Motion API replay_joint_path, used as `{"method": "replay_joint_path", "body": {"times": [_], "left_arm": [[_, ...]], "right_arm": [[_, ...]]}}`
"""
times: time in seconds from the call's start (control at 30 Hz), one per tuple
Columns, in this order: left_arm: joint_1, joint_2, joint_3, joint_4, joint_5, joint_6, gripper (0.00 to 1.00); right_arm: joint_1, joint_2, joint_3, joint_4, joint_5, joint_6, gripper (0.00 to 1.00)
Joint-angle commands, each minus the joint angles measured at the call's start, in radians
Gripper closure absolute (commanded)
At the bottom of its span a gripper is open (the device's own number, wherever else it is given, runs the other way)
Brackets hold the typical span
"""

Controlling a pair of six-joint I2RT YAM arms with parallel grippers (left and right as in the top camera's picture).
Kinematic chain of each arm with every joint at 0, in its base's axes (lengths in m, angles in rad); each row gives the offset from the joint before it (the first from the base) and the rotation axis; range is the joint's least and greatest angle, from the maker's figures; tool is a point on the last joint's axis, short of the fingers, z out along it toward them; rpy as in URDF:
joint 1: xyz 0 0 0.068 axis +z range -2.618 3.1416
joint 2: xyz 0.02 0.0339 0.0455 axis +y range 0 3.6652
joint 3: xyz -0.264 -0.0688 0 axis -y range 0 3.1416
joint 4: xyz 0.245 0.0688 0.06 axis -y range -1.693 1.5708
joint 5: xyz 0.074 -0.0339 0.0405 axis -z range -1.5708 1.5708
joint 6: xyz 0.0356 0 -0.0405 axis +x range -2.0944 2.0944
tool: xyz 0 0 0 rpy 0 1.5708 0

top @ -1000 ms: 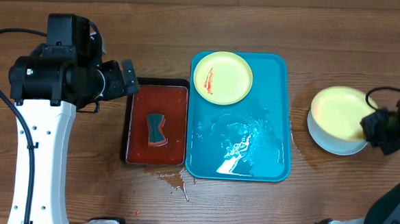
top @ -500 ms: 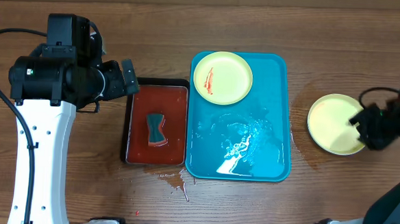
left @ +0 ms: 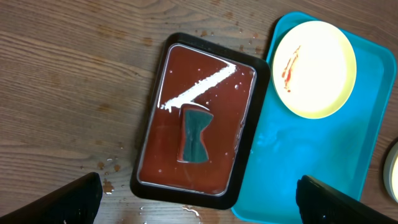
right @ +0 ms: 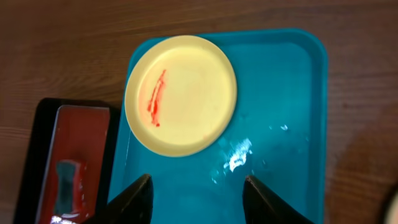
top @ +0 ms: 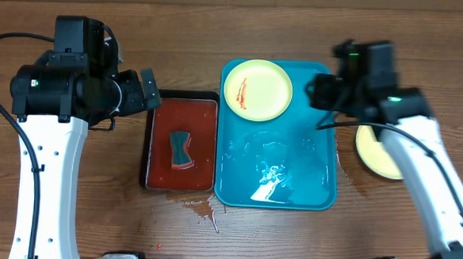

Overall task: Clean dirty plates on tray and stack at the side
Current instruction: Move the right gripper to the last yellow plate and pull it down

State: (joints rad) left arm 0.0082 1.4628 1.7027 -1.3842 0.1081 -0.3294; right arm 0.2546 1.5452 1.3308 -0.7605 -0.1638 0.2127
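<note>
- Turquoise tray [top: 308,177]: table centre, wet.
- Black tray [top: 187,95]: at its 9 o'clock, red liquid, teal sponge [top: 181,149] inside.
- Sauce-smeared yellow-green plate [top: 257,90]: tray's 11 o'clock corner.
- Yellow-green plate [top: 371,153]: on table, tray's 3 o'clock.
- Left gripper [left: 199,205]: fingers spread, empty.
- Right gripper [right: 196,205]: fingers spread, empty, above the tray.

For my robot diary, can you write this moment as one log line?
right jaws: open, above tray | left jaws: open | smeared plate: on tray | yellow plate: beside tray

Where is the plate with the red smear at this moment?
In the overhead view, the smeared plate lies in the far left corner of the blue tray, just right of the black tray.
</note>
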Motion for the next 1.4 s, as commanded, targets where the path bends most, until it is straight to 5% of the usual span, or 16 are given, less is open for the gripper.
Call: {"method": "replay_joint_path", "body": {"times": [0.0, 0.23, 0.4, 0.5, 0.6, 1.07, 1.37], "left_arm": [[0.0, 0.006, 0.015, 0.0, -0.008, 0.023, 0.0], [0.0, 0.006, 0.015, 0.0, -0.008, 0.023, 0.0], [0.0, 0.006, 0.015, 0.0, -0.008, 0.023, 0.0], [0.0, 0.006, 0.015, 0.0, -0.008, 0.023, 0.0], [0.0, 0.006, 0.015, 0.0, -0.008, 0.023, 0.0], [0.0, 0.006, 0.015, 0.0, -0.008, 0.023, 0.0], [0.0, 0.006, 0.015, 0.0, -0.006, 0.023, 0.0]], "right_arm": [[0.068, 0.089, 0.011, 0.06, 0.198, -0.012, 0.51], [0.096, 0.321, 0.011, 0.239, 0.261, -0.013, 0.34], [0.081, 0.451, 0.011, 0.328, 0.259, -0.012, 0.32], [0.081, 0.497, 0.011, 0.333, 0.253, -0.012, 0.45], [0.081, 0.511, 0.011, 0.321, 0.253, -0.012, 0.96], [0.074, 0.13, 0.013, -0.009, 0.253, 0.014, 0.96], [0.078, 0.035, -0.043, -0.327, 0.23, 0.324, 0.96]]}}
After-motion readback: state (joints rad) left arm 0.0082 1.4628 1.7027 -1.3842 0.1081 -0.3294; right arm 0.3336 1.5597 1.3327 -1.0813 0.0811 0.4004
